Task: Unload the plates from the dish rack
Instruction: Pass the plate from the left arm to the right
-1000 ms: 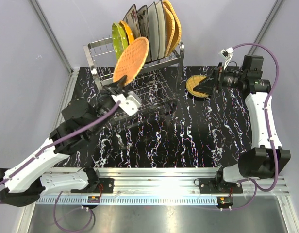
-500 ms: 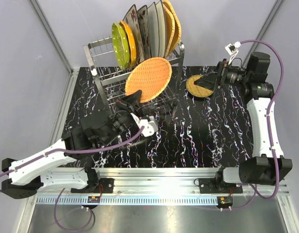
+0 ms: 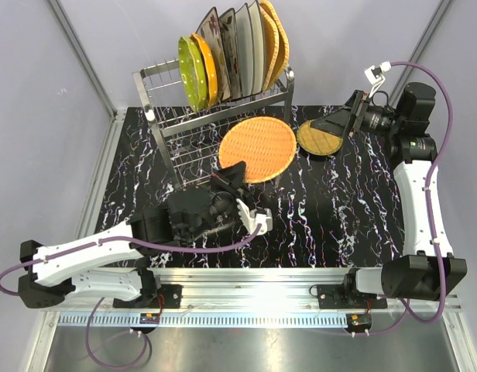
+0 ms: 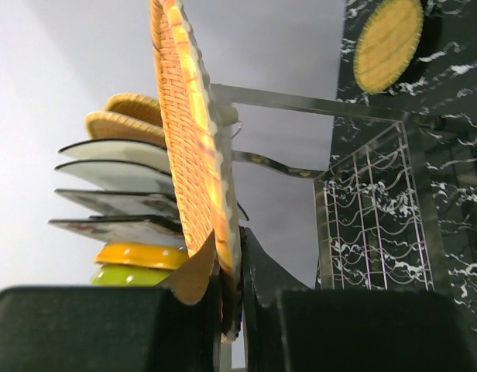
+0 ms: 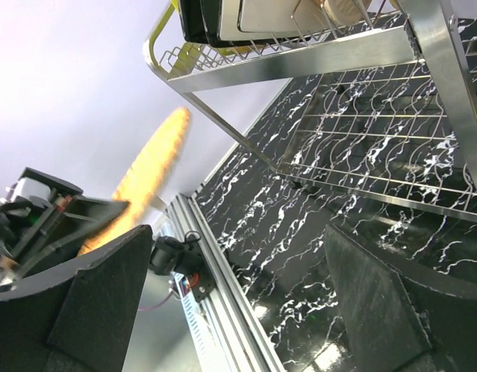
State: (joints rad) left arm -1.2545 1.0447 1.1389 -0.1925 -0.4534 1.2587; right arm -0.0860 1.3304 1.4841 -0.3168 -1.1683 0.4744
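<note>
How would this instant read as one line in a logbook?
left gripper: shut on round woven plate | right gripper: open high above small woven plate | dish rack: more plates upright

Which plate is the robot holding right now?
The big round woven plate, pinched at its rim by the left gripper. No other plate is gripped.

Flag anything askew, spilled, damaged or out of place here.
Nothing is spilled or broken. Only the large woven plate is off a support: the left gripper pinches its rim, holding it in front of the dish rack. The other plates stand upright in the top tier, and a small woven plate lies flat on the table.
</note>
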